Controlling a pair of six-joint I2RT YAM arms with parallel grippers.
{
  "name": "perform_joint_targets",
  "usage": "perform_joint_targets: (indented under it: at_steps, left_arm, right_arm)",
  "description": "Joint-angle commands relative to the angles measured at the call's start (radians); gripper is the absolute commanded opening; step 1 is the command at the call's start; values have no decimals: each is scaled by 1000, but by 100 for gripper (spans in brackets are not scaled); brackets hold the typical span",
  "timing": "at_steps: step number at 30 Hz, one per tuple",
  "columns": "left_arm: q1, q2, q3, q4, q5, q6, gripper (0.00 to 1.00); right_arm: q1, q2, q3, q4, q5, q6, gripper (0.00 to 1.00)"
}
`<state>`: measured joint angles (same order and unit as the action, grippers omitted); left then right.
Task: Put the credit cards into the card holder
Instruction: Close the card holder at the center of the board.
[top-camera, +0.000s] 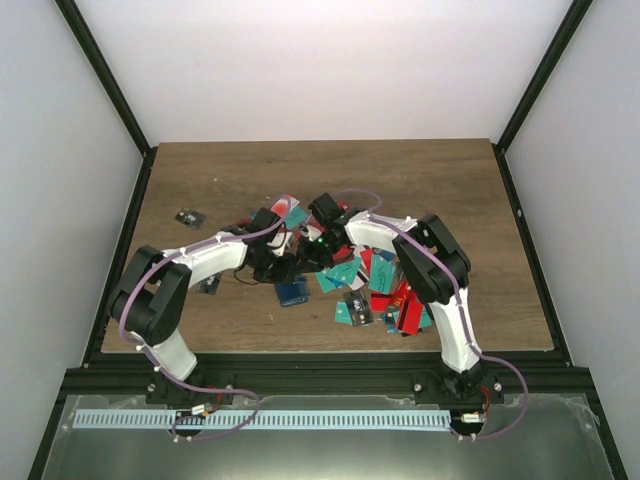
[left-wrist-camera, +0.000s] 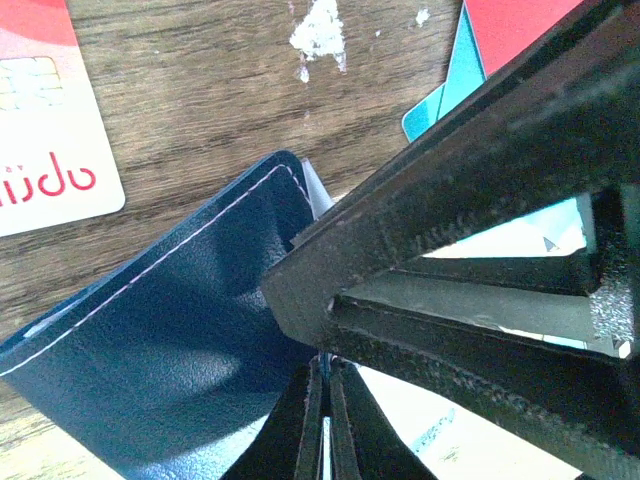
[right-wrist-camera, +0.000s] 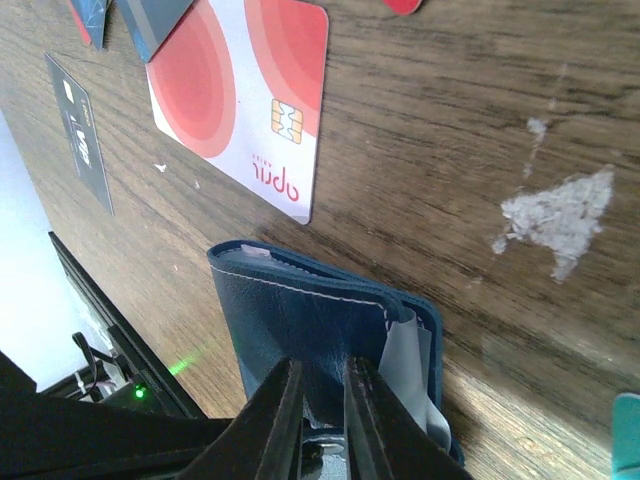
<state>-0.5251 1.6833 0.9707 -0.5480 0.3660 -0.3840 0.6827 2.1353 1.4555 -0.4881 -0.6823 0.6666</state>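
Stooping right pincer (right-wrist-camera: 322, 372) on card holder (right-wrist-camera: 285, 310)

**A:** What do the arms look like?
**B:** The left arm (top-camera: 190, 265) and the right arm (top-camera: 440, 270) are a matching pair; white shells on the long links; chunky black blocks at the joints.
**A:** Any wiring?
**B:** A pale purple cable (top-camera: 127, 305) runs along each arm, held here and there by small white ties; it loops down past the black bases (top-camera: 190, 392).
**A:** And the ends?
**B:** The left gripper (left-wrist-camera: 322, 375) and the right gripper (right-wrist-camera: 322, 375) are both black; the fingers (left-wrist-camera: 480, 170) are matte and grainy, with triangular cut-outs like a truss, tapering to thin tips; a small green light (top-camera: 318, 240) glows among the black wrist parts.
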Motion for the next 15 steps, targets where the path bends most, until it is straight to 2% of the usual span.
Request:
perform_joint_targets:
  at_steps: [1,7,15]
  left_arm:
    - [12,41,7,-70,14,15,4]
    - [14,56,11,-91,109,-4,4]
    - [20,51,15,-141,60,-20,4]
  right_arm:
    - [-4,23,-37,-32,58,-16,15]
    - [-4,26,-34,-35,70,-14,15]
    - [-5,29,-35,-36,72,-12,15]
